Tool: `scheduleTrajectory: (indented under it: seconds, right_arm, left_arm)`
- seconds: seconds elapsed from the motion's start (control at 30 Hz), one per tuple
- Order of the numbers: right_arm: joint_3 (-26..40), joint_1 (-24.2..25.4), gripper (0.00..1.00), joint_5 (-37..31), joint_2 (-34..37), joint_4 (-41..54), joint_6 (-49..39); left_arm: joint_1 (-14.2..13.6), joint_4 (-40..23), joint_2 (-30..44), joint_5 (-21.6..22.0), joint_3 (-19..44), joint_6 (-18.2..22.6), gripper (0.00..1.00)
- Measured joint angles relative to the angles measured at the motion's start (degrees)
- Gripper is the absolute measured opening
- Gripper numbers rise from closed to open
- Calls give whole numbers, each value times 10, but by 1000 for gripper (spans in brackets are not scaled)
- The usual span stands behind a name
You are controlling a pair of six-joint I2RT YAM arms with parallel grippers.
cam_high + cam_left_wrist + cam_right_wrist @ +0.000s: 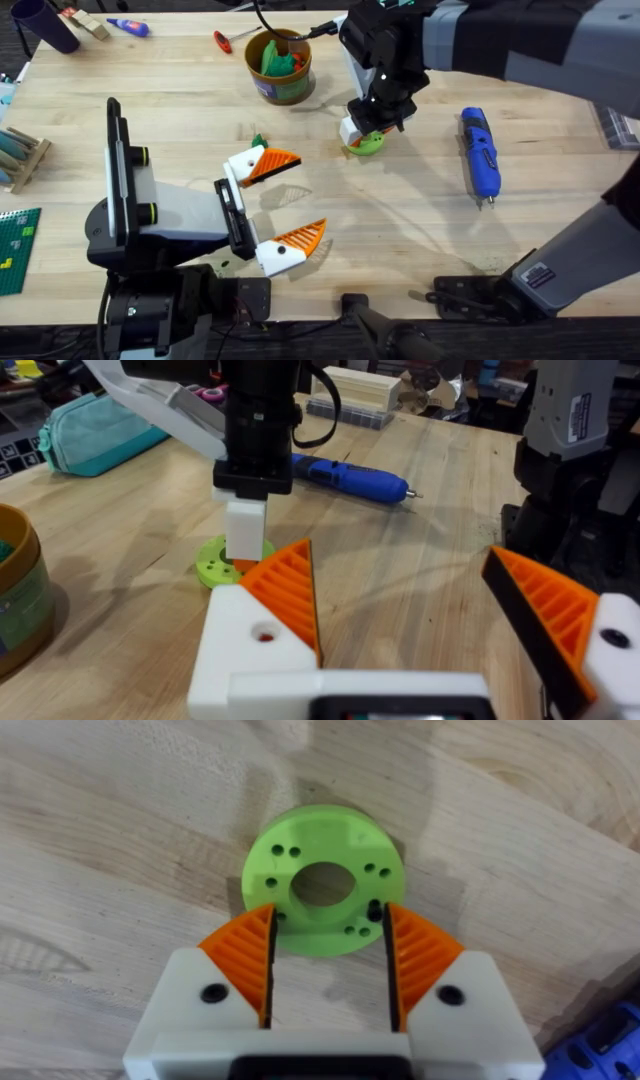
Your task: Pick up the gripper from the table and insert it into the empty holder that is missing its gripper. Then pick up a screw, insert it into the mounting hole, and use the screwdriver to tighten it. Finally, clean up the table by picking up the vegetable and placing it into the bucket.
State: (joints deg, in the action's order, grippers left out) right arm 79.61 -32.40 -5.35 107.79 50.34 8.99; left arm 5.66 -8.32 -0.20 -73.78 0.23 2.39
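Observation:
My left gripper (305,195) (398,555) is open wide above the table's middle. Both of its white-and-orange gripper pieces (262,165) (290,245) sit on the black holder bar (235,215). My right gripper (365,135) (328,915) points straight down, open, onto the lime-green ring (322,880) (222,560), fingertips at the ring's near edge. A small dark screw (375,910) stands in the ring beside one fingertip. The blue screwdriver (478,155) (350,477) lies to the right. The ochre bucket (280,85) holds a green vegetable (272,58).
A small green scrap (258,141) lies by the far finger. A purple cup (45,22), a blue marker (128,27) and a red tool (222,40) line the back edge. A wooden rack (20,155) and a green board (18,245) sit at the left.

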Motion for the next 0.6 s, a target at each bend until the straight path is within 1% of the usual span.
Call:
scheduleTrajectory:
  seconds: [0.43,0.6]
  right_arm:
    - [0,0,538,2,1,12,0]
    - [11,0,538,2,1,34,-1]
  left_arm:
    - [0,0,2,-2,1,-1,985]
    - [0,0,2,-2,1,0,985]
